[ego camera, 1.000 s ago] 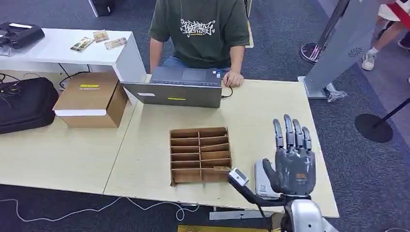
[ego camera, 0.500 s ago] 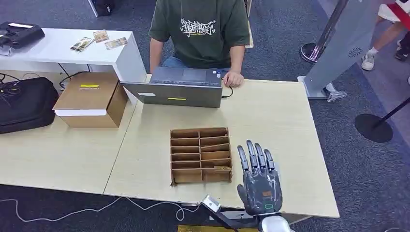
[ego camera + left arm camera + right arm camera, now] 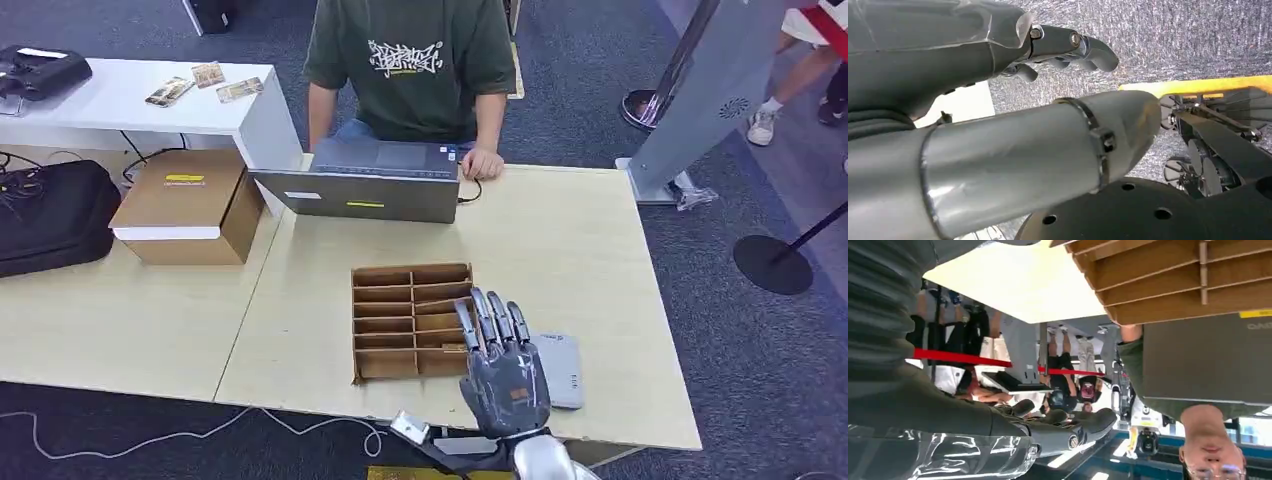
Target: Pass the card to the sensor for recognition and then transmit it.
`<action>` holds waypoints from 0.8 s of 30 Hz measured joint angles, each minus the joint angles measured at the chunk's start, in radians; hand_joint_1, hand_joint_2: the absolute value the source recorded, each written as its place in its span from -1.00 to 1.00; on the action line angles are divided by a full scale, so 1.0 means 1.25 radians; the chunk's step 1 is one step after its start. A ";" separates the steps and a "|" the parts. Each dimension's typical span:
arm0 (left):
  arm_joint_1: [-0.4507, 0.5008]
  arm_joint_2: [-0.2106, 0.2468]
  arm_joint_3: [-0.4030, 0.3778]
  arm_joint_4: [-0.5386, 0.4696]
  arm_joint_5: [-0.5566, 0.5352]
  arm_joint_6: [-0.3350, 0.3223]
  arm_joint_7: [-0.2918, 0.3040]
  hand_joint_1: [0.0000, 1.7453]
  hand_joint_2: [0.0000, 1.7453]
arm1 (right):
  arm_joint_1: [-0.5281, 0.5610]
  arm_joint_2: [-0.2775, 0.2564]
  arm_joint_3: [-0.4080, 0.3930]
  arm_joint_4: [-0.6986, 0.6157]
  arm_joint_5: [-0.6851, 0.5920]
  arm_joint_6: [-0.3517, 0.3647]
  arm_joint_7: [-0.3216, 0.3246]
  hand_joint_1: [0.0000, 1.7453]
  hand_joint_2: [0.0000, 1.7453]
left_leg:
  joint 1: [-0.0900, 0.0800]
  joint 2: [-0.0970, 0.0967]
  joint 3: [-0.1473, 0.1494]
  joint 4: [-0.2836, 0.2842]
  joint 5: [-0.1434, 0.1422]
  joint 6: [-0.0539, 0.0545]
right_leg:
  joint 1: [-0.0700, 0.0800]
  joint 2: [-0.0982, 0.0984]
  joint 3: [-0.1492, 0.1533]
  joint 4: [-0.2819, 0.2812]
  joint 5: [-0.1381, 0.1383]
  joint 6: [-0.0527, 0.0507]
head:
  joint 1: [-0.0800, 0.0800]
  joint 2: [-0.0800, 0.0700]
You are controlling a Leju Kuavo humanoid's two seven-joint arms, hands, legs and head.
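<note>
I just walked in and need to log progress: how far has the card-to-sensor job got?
Nothing looks done yet. The right hand hovers with fingers spread and nothing in it, over the near right corner of the cardboard divider tray, where a card lies in the slot. The grey sensor sits on the table beside it, with no card on it. Left: pick the card, present it to the sensor, pass it on.

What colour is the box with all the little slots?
Brown cardboard. The box shows best in the head view.
</note>
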 joint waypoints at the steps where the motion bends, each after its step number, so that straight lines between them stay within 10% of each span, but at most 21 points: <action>1: 0.000 0.000 0.000 0.000 0.001 0.000 0.001 -1.00 -1.00 | -0.004 0.004 0.000 0.012 0.000 -0.010 -0.008 -1.00 1.00 | 0.000 0.000 0.000 0.000 0.000 0.000 | 0.000 0.000 0.000 0.000 0.000 0.000 | 0.000 0.000; 24: 0.001 0.004 0.000 0.000 0.018 -0.005 0.004 -1.00 -1.00 | -0.039 0.071 -0.018 0.151 0.000 -0.040 -0.075 -1.00 1.00 | 0.000 0.000 0.000 0.000 0.000 0.000 | 0.000 0.000 0.000 0.000 0.000 0.000 | 0.000 0.000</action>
